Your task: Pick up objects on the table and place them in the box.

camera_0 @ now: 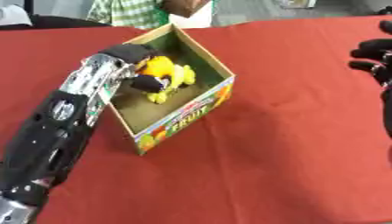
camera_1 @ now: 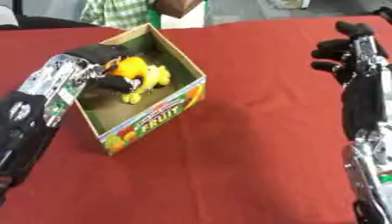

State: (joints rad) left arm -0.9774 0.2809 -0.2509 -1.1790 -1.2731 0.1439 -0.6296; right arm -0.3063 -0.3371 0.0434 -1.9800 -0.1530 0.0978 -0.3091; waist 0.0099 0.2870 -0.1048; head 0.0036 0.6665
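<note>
My left hand [camera_0: 145, 70] reaches into the cardboard fruit box [camera_0: 187, 114] from about 8 o'clock, its black fingers curled round a round orange object [camera_0: 170, 74] that sits low inside, over the brown floor and near the box's far corner. The box is square and open-topped, with printed fruit and the word FRUIT on its near wall. It stands on a red tablecloth [camera_0: 291, 144]. Off at 3 o'clock, my right hand [camera_1: 348, 52] hangs open with fingers relaxed, holding nothing.

Left hand [camera_0: 141, 65] curled around orange object [camera_0: 170, 72] inside the box [camera_0: 187, 114].
</note>
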